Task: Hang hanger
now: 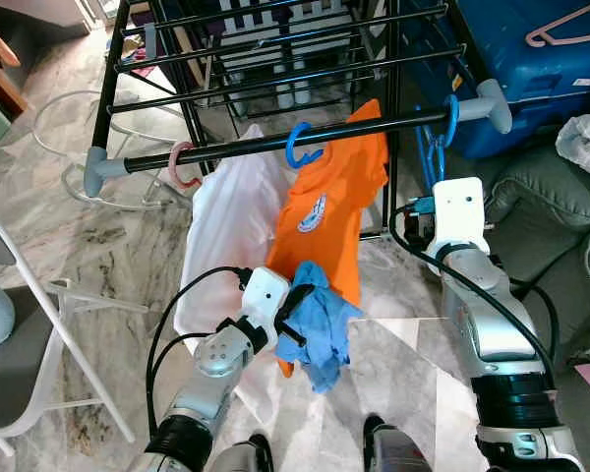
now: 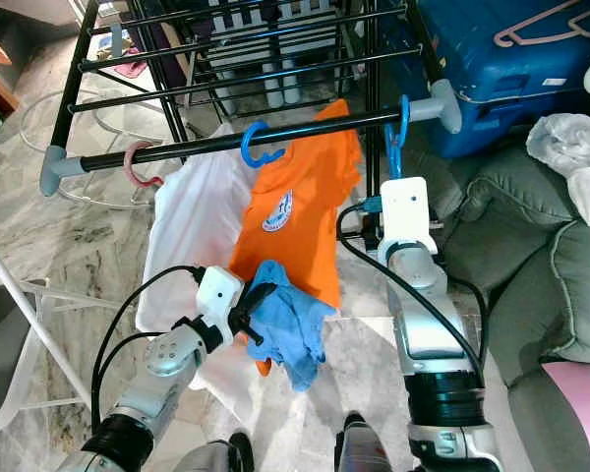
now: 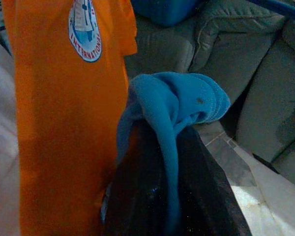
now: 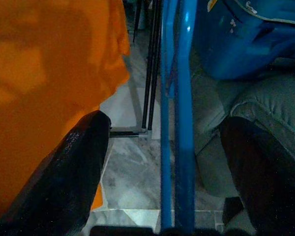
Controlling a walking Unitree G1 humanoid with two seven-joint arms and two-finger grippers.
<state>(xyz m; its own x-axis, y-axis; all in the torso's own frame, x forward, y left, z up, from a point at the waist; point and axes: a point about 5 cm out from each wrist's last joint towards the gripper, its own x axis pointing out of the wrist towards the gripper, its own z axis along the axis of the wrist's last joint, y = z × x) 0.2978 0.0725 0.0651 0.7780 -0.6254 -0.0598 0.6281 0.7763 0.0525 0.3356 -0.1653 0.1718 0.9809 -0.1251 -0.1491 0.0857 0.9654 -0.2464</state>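
Left gripper (image 1: 297, 303): we see it low in front of the rack, its black fingers (image 3: 137, 196) pressed together on a bunched blue cloth (image 1: 320, 329), which droops below the wrist.
Right gripper (image 4: 162, 162): raised on our right beneath the rack's front rail; we see its two fingers (image 4: 69, 177) spread apart with the blue hanger (image 4: 179, 113) running between them, neither finger visibly pressing on it.
Blue hanger: its hook (image 1: 450, 118) is over the front rail (image 1: 275, 143) near that rail's right end cap, the body hanging down toward the right wrist.
Orange shirt (image 1: 329, 211): hangs from a second blue hook (image 1: 300, 146) at the middle of the same rail; a round printed badge shows on its chest, and the blue cloth overlaps its lower hem.
White garment (image 1: 226, 231): hangs left of the orange shirt, under a pink hook (image 1: 182, 165) on the rail.
Drying rack (image 1: 113, 69): black tubes with grey end caps, several further bars behind the front rail.
Surroundings: marble floor (image 1: 108, 246), a grey sofa (image 1: 560, 216) on our right, a blue suitcase (image 1: 531, 69) behind it with a pink hanger (image 1: 570, 25) lying on top.
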